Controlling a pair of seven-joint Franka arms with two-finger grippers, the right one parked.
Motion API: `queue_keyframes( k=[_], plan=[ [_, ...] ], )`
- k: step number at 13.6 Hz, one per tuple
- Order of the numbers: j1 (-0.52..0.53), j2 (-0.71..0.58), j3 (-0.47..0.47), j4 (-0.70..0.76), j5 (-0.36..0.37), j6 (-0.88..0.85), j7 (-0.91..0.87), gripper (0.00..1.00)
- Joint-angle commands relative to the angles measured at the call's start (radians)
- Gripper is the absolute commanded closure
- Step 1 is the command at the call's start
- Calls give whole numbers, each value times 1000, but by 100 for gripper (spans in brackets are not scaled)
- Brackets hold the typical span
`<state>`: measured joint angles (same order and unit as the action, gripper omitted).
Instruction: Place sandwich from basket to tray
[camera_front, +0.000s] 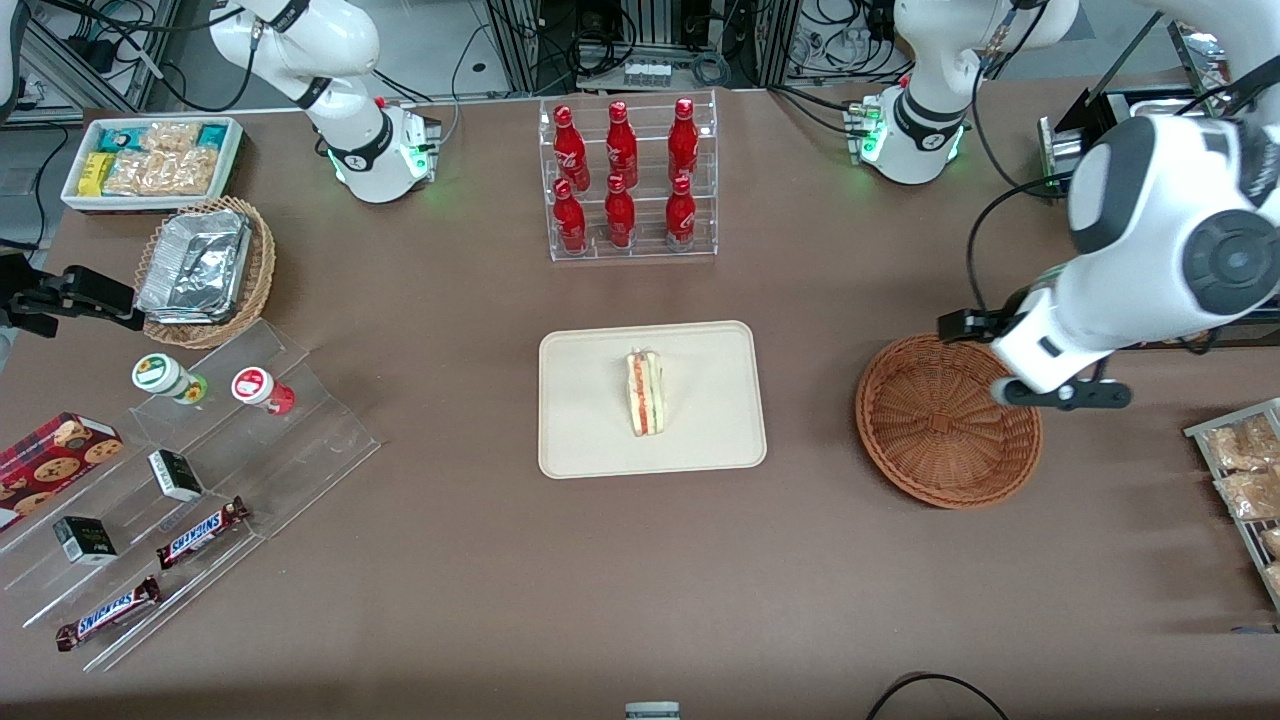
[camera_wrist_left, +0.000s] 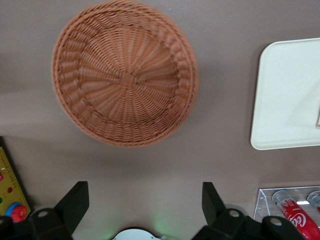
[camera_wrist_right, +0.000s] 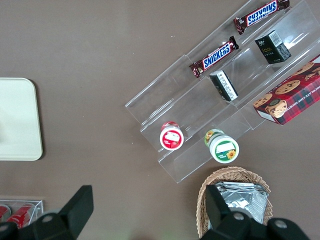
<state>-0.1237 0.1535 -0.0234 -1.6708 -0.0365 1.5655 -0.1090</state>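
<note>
looking at where things lie, the job reads as basically finished. the sandwich (camera_front: 645, 391) sits on the tray (camera_front: 580, 440), roughly in the middle of it, resting on its side with the red, green and white filling edge showing. nothing is touching it.

the basket (camera_front: 935, 430) is bare inside (the left wrist view looks straight down into it and shows only the woven bottom (camera_wrist_left: 125, 80)), and it sits well apart from the tray, toward the working arm's end of the table.

the gripper (camera_wrist_left: 145, 205) hangs up above the table near the basket's rim, on the side farther from the front camera — its two fingers are spread wide with nothing between them. in the front view the arm's white body covers most of it, so the wrist camera is the better read here.

what's left, as a judgement: not much — maybe just pulling the arm clear to a rest pose. the wedge is well inside the tray's rim, so no nudging looks needed.

other stuff around — the rack of red bottles (camera_front: 625, 170) farther from the camera than the tray — isn't involved.
</note>
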Motion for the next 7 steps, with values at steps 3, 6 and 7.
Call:
queue_keyframes(
  k=[3,6,7],
  plan=[
    [153,-118,-131,-93,10,-8,35,0],
    [156,-159,-127,-87,10,-67,37,0],
    [156,-172,-124,-83,12,-91,37,0]
  ],
)
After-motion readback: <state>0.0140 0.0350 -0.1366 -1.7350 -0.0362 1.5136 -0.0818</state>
